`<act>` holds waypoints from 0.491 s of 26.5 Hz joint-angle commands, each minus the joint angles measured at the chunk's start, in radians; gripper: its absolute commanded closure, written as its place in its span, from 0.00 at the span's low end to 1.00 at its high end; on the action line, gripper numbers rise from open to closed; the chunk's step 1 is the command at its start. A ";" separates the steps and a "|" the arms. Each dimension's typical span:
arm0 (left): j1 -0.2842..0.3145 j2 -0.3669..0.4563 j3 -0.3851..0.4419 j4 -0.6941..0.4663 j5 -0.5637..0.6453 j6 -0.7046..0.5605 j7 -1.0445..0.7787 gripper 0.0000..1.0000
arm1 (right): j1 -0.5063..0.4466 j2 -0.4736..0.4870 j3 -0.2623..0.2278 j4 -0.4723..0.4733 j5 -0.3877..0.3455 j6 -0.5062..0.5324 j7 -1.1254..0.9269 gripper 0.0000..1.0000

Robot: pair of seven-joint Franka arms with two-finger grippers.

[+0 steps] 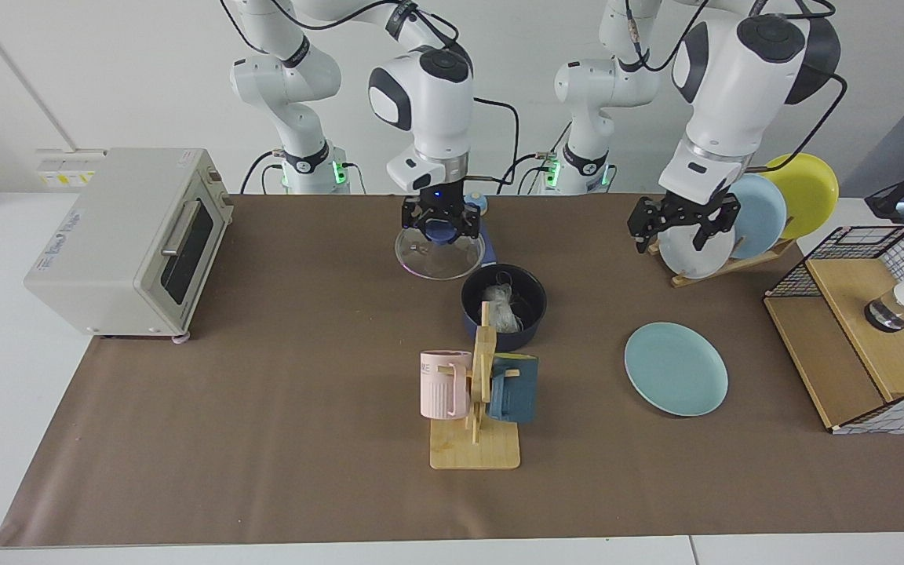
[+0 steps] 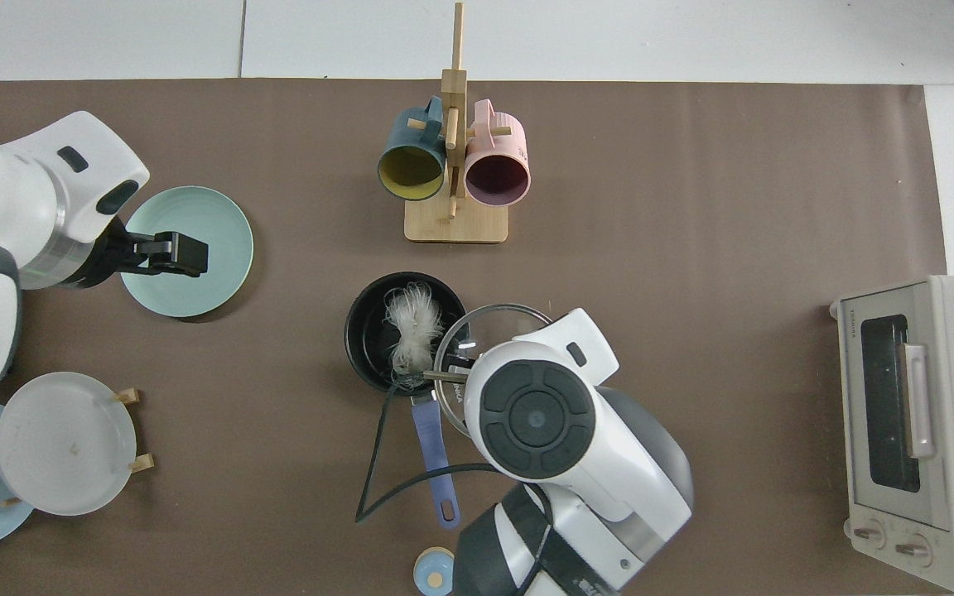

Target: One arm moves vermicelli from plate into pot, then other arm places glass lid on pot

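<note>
- At the left of the facing view we see a toaster oven (image 1: 126,239) on the brown mat (image 1: 264,439).
- The right gripper (image 1: 442,221) hangs above the table, its fingers clamped on the blue knob of the glass lid (image 1: 439,255); the lid is carried level, just left of and beyond the pot (image 1: 504,304), and in the top view its rim overlaps the pot's rim.
- The vermicelli (image 2: 411,329) lies inside the pot, whose long handle (image 2: 433,463) points to the far side.
- Near the pot stands a wooden mug rack (image 1: 477,408) with a pink mug (image 1: 444,383) and a blue mug (image 1: 515,388).
- The plate (image 1: 676,369), bare, lies right of the pot, well apart.
- The left gripper (image 1: 683,222) is raised, fingers apart and holding nothing, before the dish rack (image 1: 734,263); in the top view it is over the plate.
</note>
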 commanded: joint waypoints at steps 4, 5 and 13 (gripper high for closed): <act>-0.003 -0.020 0.046 -0.027 0.005 -0.014 0.080 0.00 | 0.095 0.283 0.012 0.309 -0.125 -0.077 0.215 1.00; -0.003 -0.020 0.048 -0.027 0.005 -0.014 0.080 0.00 | 0.106 0.311 0.012 0.352 -0.134 -0.095 0.232 1.00; 0.011 -0.020 0.054 -0.027 -0.115 -0.003 0.066 0.00 | 0.172 0.438 0.007 0.489 -0.187 -0.109 0.321 1.00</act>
